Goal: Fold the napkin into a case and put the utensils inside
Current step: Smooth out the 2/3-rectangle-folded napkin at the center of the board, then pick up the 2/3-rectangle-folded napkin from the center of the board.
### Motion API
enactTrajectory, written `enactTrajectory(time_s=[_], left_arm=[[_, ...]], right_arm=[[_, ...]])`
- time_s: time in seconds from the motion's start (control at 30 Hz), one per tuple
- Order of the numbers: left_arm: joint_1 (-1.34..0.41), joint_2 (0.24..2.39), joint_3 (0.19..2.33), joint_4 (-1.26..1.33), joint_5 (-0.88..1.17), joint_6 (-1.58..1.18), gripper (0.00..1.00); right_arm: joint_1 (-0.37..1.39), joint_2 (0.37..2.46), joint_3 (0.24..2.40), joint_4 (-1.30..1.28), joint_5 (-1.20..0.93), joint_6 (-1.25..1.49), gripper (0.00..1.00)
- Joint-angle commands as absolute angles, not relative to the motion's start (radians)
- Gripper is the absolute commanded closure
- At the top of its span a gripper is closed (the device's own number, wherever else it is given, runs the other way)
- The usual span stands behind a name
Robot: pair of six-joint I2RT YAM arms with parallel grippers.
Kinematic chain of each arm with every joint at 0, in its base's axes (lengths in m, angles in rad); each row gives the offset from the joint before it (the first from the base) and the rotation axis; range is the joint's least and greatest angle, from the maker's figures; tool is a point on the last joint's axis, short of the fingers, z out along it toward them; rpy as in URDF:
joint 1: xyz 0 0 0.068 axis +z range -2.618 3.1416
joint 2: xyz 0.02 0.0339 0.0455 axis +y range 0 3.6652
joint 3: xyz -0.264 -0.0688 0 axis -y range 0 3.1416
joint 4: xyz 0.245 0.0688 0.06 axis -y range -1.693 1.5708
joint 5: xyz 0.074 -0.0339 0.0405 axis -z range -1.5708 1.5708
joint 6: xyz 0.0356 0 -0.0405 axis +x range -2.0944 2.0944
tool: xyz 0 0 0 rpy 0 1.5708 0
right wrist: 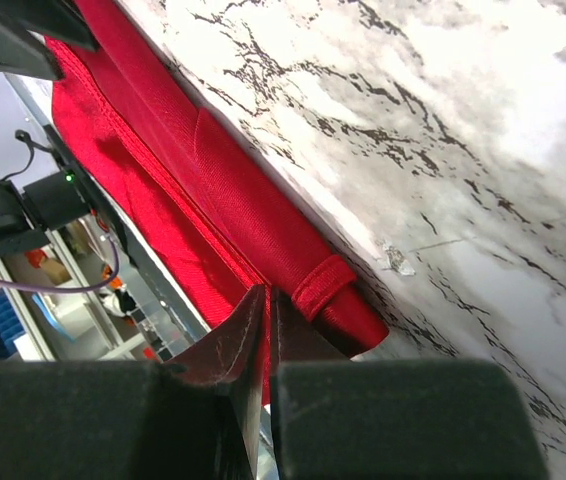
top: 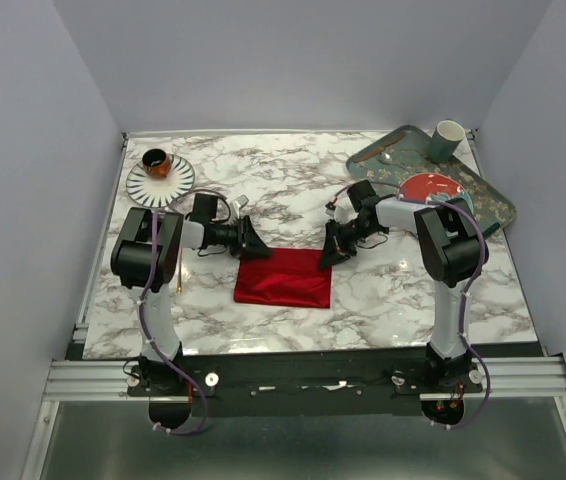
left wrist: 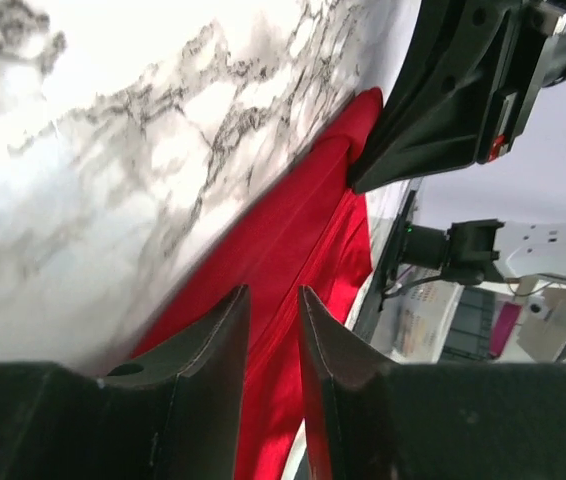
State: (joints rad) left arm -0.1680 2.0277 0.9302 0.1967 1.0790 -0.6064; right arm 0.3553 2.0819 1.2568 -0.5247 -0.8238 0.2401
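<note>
You are looking down from above and behind the arm bases, taking in the whole table [top: 293, 180]. The left wrist camera is riding low and close, peering out past the left gripper [left wrist: 273, 300] along the napkin [left wrist: 293, 240] toward the right gripper [left wrist: 373, 165]. The right wrist camera is facing back the opposite way, equally near. All three views are sharing that napkin.

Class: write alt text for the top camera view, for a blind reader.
A folded red napkin lies on a marble table, the left gripper at its far left corner, the right gripper at its far right. A striped plate sits far left, a green tray far right.
</note>
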Motion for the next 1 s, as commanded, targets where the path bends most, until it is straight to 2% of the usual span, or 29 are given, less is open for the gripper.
enactTrajectory(time_s=[0.0,0.07,0.2,0.23,0.43,0.63,0.97], left_arm=[[-0.147,1.808,0.917,-0.049,0.983,-0.28,0.62],[-0.159,1.708,0.907,-0.156,0.921,-0.162,0.6],[-0.279,1.423,0.839,-0.297,0.598,0.203,0.56],[-0.361,1.378,0.81,-0.296,0.536,0.312,0.53],[-0.694,1.166,0.591,-0.181,0.136,0.518,0.48],[-0.955,1.207,0.509,-0.049,-0.064,0.624,0.49],[-1.045,1.344,0.486,0.023,-0.1,0.686,0.53]], right_arm=[[0.35,2.115,1.236,-0.561,-0.584,0.13,0.86],[0.351,2.111,1.236,-0.561,-0.586,0.121,0.86],[0.351,2.111,1.244,-0.56,-0.584,0.097,0.86],[0.353,2.112,1.247,-0.56,-0.583,0.092,0.86],[0.354,2.115,1.247,-0.557,-0.575,0.068,0.86],[0.354,2.115,1.247,-0.555,-0.584,0.06,0.86],[0.356,2.118,1.25,-0.557,-0.589,0.055,0.86]])
